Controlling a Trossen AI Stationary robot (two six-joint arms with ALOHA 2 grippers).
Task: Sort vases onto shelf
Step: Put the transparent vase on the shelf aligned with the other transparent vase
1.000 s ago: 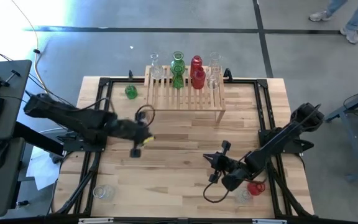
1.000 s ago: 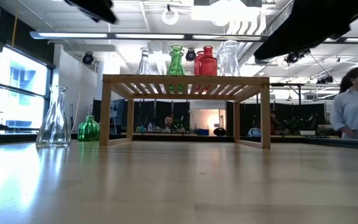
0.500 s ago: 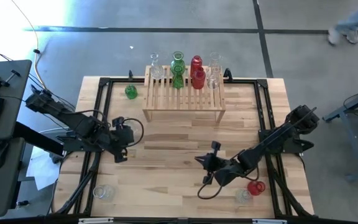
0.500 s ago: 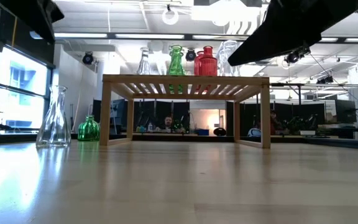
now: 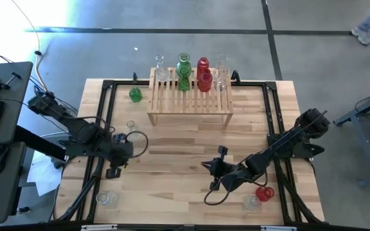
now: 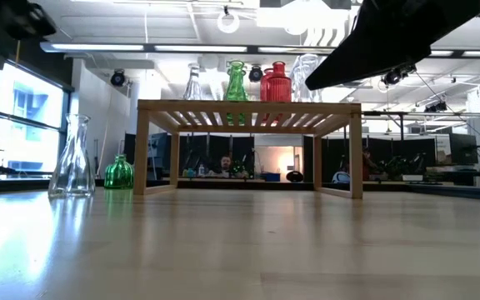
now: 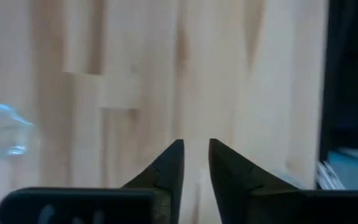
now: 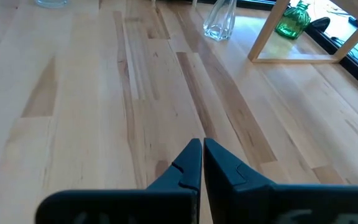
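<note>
No readable writing. Left gripper (image 7: 196,163) slightly parted, empty, over table (image 5: 191,147); right gripper (image 8: 202,162) closed, empty.

Robot, 2 arms, matte black, jointed tube segments w/ bulky housings. Left arm (image 5: 76,131): thin black cable looped near wrist. Right arm (image 5: 281,149): same build, black cable loop trailing below wrist. Fingers (image 8: 229,168): dark, flat, tapering to pointed wedge tips.

Clear vase (image 7: 2,129) blurred, cut by wrist pic edge; shape unclear.
</note>
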